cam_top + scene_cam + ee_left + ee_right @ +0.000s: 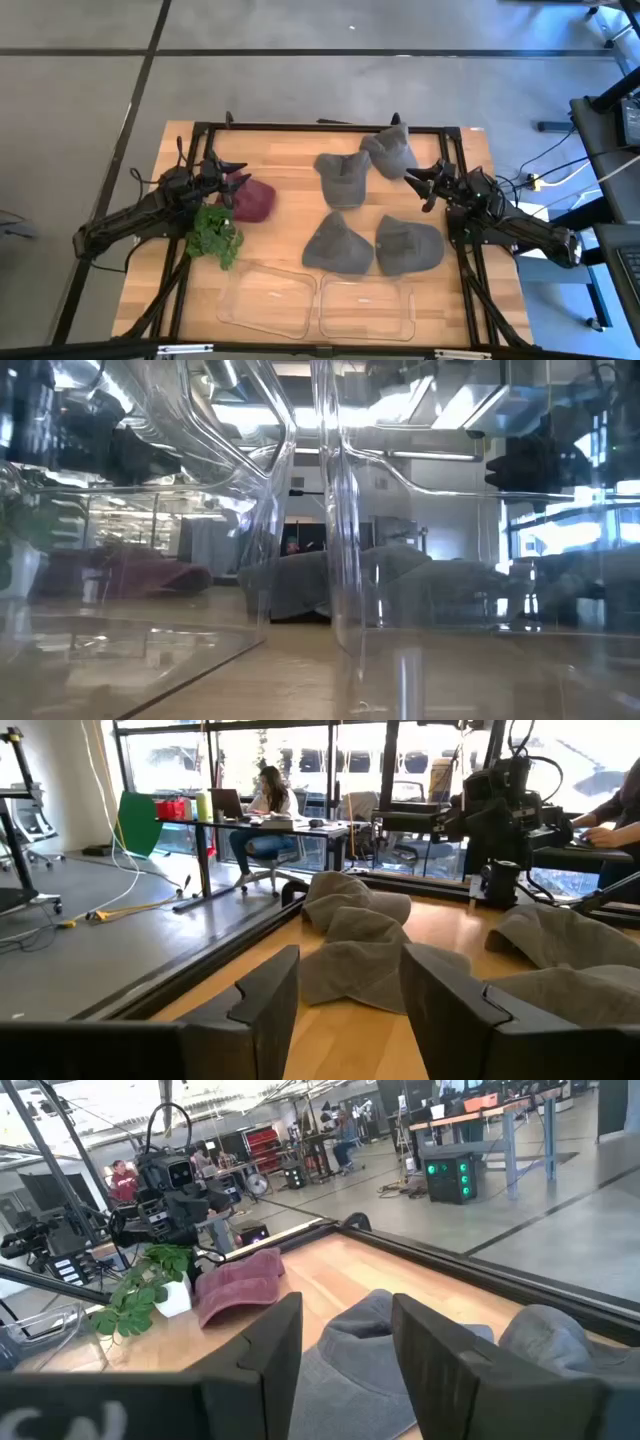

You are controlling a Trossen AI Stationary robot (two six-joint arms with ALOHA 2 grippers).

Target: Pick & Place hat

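Four grey hats lie flat on the wooden table: one at the far side [390, 150], one beside it [342, 178], and two nearer ones [338, 243] [408, 243]. A maroon hat [252, 200] lies at the left. My left gripper [238, 175] hovers open next to the maroon hat, pointing toward the grey hats [360, 950]. My right gripper [420, 188] is open between the far and near grey hats, above a grey hat [365, 1355]. From the right wrist, the maroon hat [240, 1285] shows farther off.
A green leafy plant [215, 235] stands near the maroon hat, by the left arm. Two clear plastic containers [268, 298] [365, 305] sit at the table's near edge and fill the low view [330, 560]. A black frame [320, 127] borders the table.
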